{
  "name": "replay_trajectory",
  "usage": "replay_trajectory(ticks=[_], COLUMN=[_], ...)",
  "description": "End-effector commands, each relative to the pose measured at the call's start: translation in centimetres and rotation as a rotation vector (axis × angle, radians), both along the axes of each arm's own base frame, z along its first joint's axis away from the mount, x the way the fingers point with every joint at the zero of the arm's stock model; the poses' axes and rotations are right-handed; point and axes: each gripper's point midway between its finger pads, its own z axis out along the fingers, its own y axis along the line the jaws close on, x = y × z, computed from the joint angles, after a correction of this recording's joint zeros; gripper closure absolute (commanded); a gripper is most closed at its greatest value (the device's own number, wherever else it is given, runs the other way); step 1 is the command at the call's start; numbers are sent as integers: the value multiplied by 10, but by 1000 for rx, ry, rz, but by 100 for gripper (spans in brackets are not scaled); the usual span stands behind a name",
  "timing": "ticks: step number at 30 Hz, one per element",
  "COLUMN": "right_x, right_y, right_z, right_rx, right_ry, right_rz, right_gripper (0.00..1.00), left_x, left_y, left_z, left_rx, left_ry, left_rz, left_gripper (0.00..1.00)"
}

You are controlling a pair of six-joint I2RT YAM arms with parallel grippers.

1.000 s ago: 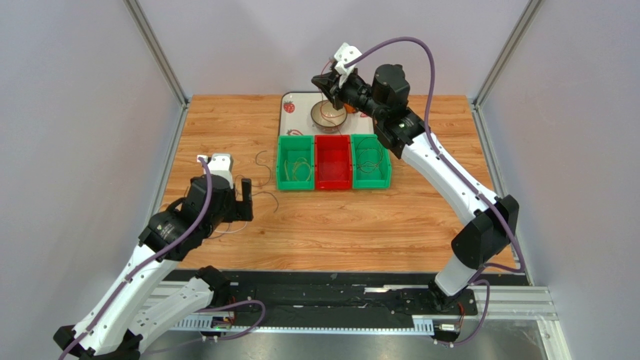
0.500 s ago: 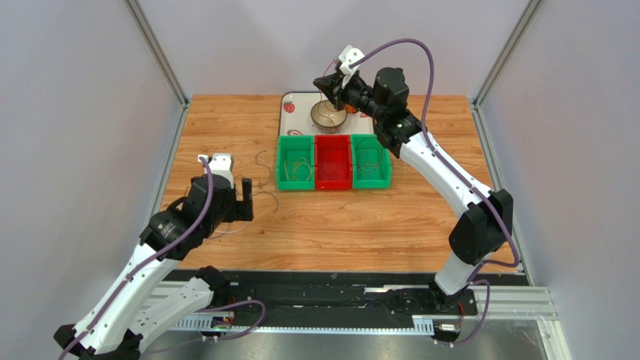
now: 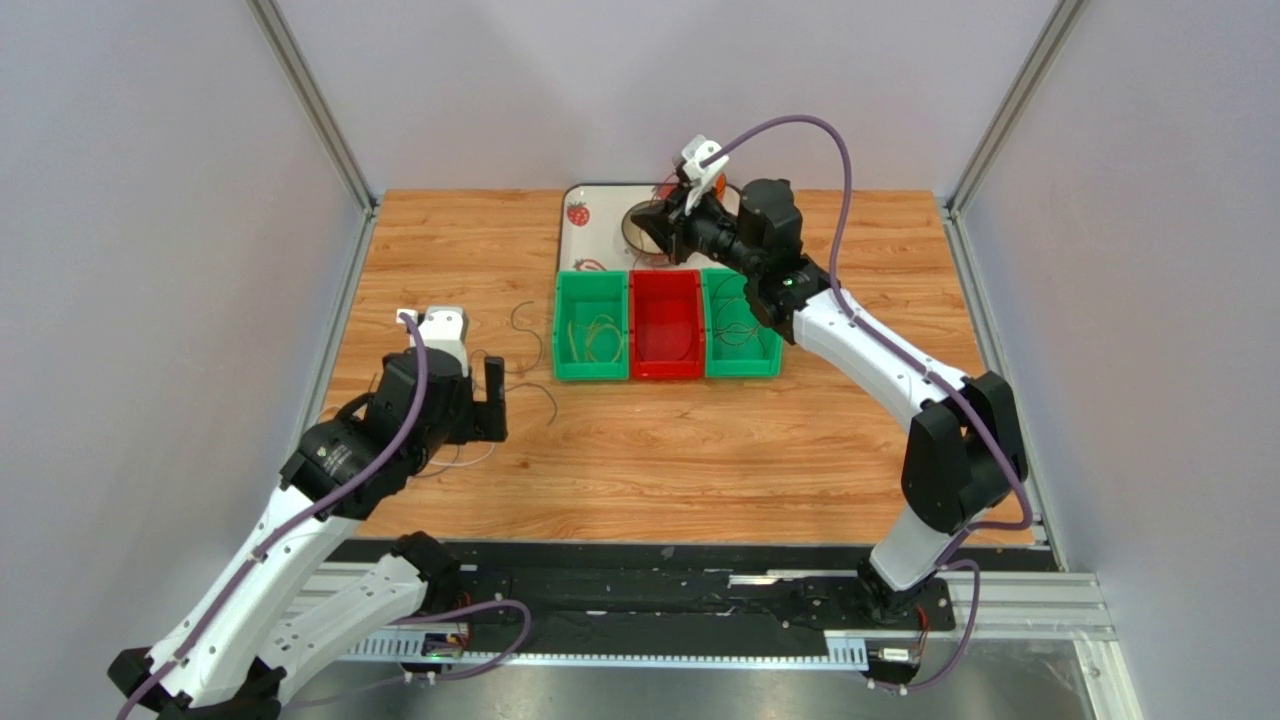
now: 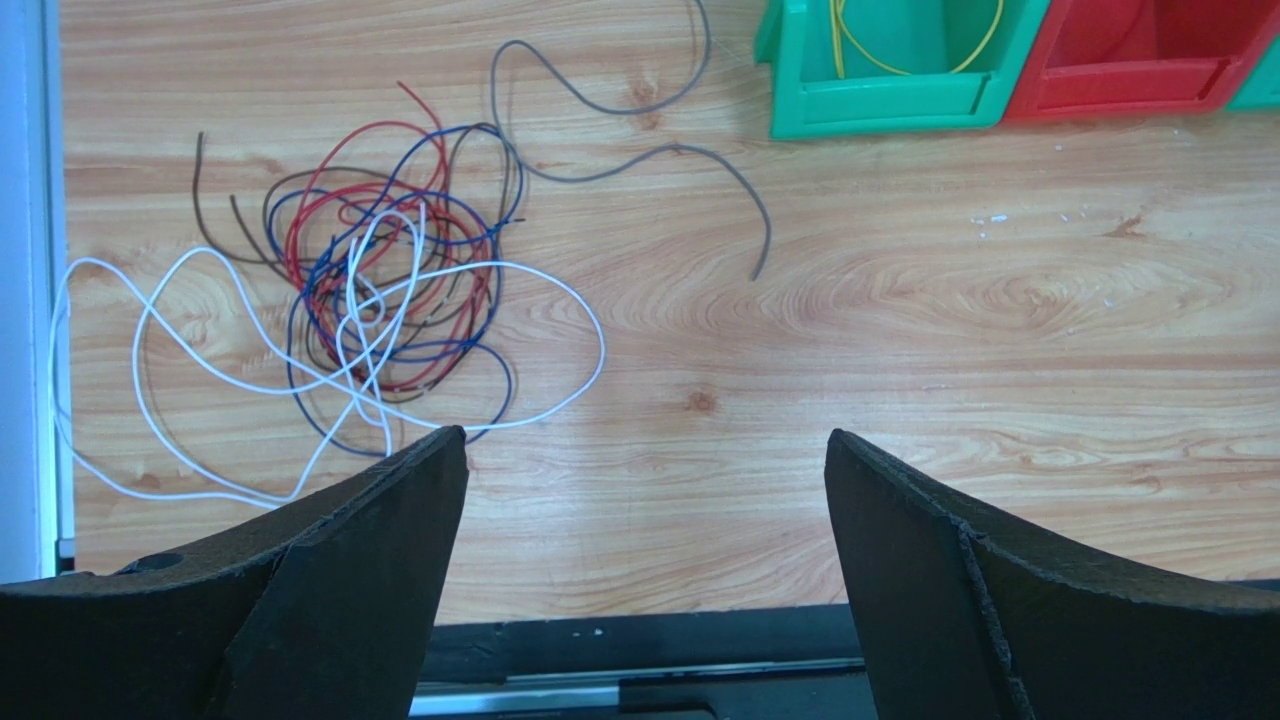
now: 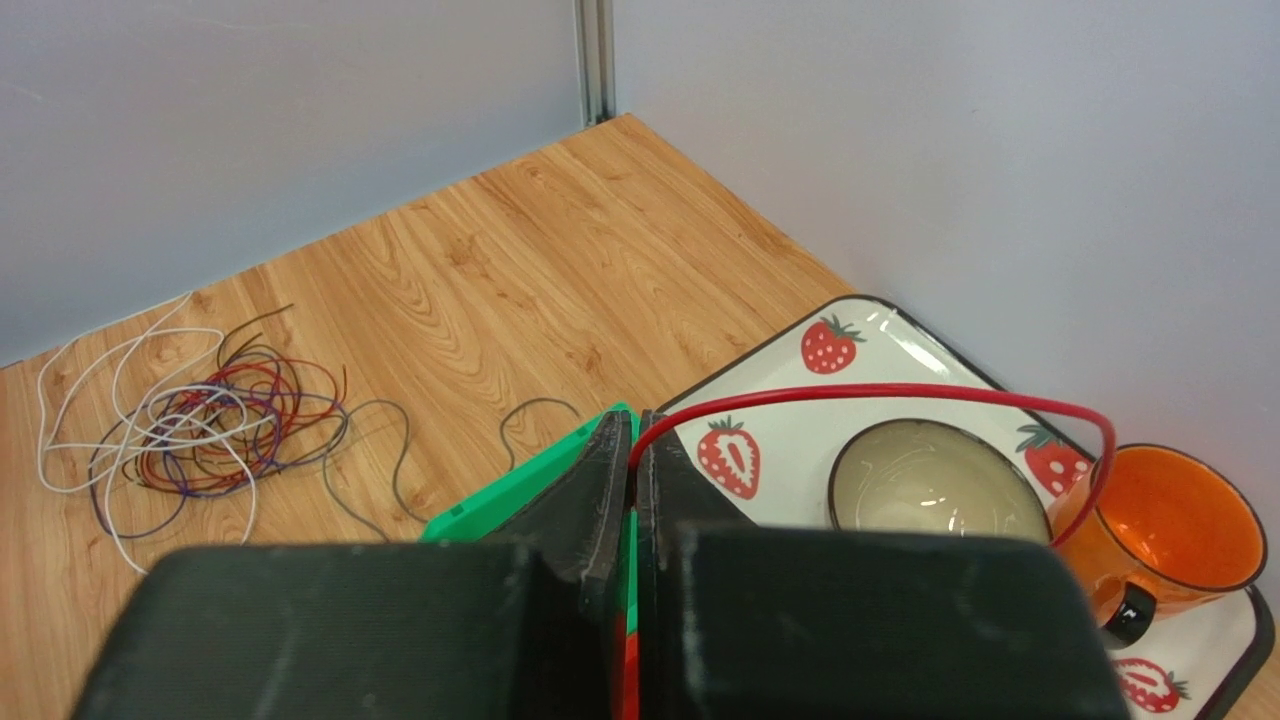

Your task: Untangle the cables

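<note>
Most of the cables (image 4: pixel 376 315) lie in one tangle of red, blue, white and brown loops on the wooden table (image 4: pixel 977 345), at the left side. The tangle is just beyond the left gripper (image 4: pixel 639 495), whose jaws stand wide apart with nothing between them. One grey cable (image 4: pixel 646 150) lies loose between the tangle and the row of bins (image 3: pixel 666 323). The left green bin (image 4: pixel 887 105) has a yellow cable (image 4: pixel 909 69) inside. The right gripper (image 5: pixel 631 450) is at the far side, above the bins and the strawberry tray (image 5: pixel 902 338). Its jaws are closed on a red cable (image 5: pixel 902 390), which arcs over the bowl (image 5: pixel 932 480) toward the orange cup (image 5: pixel 1187 525).
</note>
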Motion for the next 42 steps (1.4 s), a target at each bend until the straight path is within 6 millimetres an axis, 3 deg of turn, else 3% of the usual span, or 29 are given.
replay_trajectory(ticks=[1, 9, 15, 17, 19, 23, 26, 30, 36, 40, 42], right_x=[-3, -21, -29, -33, -38, -27, -37, -31, -24, -19, -20], right_y=[-9, -22, -52, -54, -51, -49, -35, -22, -14, -12, -9], right_z=[16, -6, -21, -24, -32, -42, -49, -58, -66, -88, -90], right_rx=[54, 14, -25, -47, -73, -139, -120, -110, -87, -87, -58], right_ry=[-22, 42, 73, 73, 101, 124, 193, 255, 289, 347, 366], right_rz=[-33, 36, 17, 31, 65, 79, 175, 243, 245, 232, 247], right_gripper=[100, 100, 100, 100, 100, 100, 100, 100, 100, 100, 100], left_x=[4, 4, 4, 4, 4, 4, 4, 5, 5, 5, 5], left_y=[1, 1, 1, 0, 0, 2, 1, 1, 1, 1, 1], left_z=[3, 4, 4, 4, 3, 4, 3, 2, 2, 2, 2], left_rx=[1, -1, -4, -2, -1, 0, -1, 4, 4, 4, 5], left_ry=[-21, -24, -24, -23, -21, -23, -22, -16, -16, -14, -15], left_rz=[7, 9, 9, 8, 9, 17, 12, 15, 15, 16, 15], left_gripper=[3, 3, 3, 3, 3, 3, 3, 3, 3, 3, 3])
